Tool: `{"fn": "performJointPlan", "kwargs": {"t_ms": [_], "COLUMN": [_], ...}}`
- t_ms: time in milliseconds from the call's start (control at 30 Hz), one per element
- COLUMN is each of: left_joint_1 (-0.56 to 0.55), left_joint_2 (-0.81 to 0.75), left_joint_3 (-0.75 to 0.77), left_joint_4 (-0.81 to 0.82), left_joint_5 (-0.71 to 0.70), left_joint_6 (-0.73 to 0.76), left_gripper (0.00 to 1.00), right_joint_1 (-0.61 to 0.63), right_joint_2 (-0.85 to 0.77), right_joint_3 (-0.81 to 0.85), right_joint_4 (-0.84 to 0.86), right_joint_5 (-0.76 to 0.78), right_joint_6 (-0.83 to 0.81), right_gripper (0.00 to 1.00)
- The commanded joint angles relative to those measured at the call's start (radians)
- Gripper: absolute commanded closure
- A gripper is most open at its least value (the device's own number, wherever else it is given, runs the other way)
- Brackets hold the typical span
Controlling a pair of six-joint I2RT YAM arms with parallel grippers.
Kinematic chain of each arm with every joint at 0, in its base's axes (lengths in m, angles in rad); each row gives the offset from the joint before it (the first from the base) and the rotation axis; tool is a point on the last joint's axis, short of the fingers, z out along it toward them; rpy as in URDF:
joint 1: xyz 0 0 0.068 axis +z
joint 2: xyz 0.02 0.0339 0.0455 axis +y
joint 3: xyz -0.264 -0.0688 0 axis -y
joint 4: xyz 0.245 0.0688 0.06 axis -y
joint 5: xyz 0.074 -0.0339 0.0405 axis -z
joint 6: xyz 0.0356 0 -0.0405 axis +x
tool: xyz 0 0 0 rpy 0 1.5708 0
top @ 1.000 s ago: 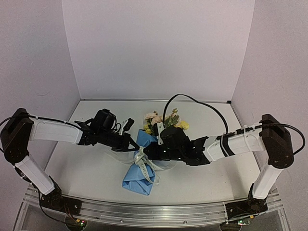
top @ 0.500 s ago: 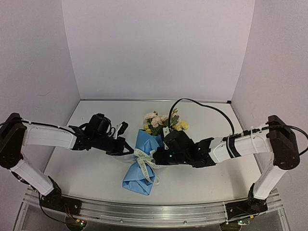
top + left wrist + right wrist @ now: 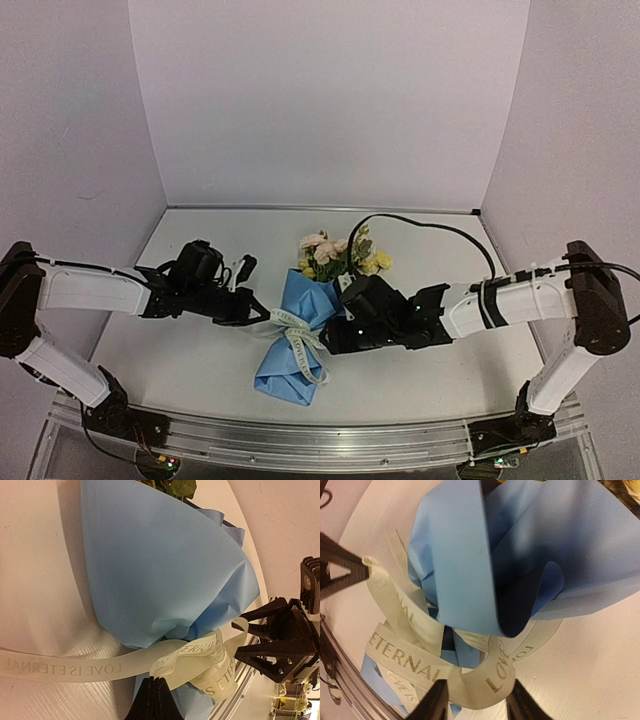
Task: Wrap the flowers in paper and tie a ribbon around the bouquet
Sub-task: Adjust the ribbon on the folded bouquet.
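1. Left of centre in the overhead view, the left gripper sits low over the table with its jaws closed. The right wrist view shows them pinching a folded loop of the ribbon.
2. In the middle of the frame the bouquet lies on the table. Its flowers point toward the top of the frame and the light blue paper reaches toward the bottom.
3. The ribbon is knotted round the paper's narrow waist, and a lettered tail trails across the table.
4. Just right of the knot, the right gripper has its fingers apart. A ribbon loop lies between them, not clamped.
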Motion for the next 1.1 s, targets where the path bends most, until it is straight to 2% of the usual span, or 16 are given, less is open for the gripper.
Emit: {"fn": "performJointPlan", "kwargs": {"t_ms": [0, 67, 300, 500, 633, 800, 1067], "left_joint_1": [0.005, 0.005, 0.005, 0.005, 0.005, 0.005, 0.005], "left_joint_2": [-0.031, -0.032, -0.042, -0.048, -0.06, -0.082, -0.099], "left_joint_3": [-0.015, -0.021, -0.026, -0.027, -0.037, -0.044, -0.045], "left_joint_4": [0.048, 0.056, 0.064, 0.066, 0.067, 0.059, 0.039], "left_joint_5": [0.001, 0.005, 0.006, 0.009, 0.009, 0.0, -0.026], "left_joint_6": [-0.012, -0.013, -0.014, -0.012, -0.013, -0.014, -0.011], "left_gripper": [1.0, 1.0, 1.0, 1.0, 1.0, 1.0, 1.0], "right_joint_1": [0.037, 0.054, 0.129, 0.155, 0.158, 0.159, 0.159], "right_joint_2": [-0.078, -0.103, -0.128, -0.032, 0.037, 0.089, 0.112], "right_joint_3": [0.031, 0.018, 0.024, 0.077, 0.134, 0.152, 0.148], "right_joint_4": [-0.099, -0.123, -0.228, -0.256, -0.253, -0.253, -0.287], "right_joint_5": [0.021, 0.041, 0.071, 0.05, 0.043, 0.031, 0.013], "right_joint_6": [-0.03, -0.028, -0.014, 0.039, 0.072, 0.133, 0.15], "right_gripper": [0.43, 0.37, 0.28, 0.27, 0.3, 0.43, 0.78]}}
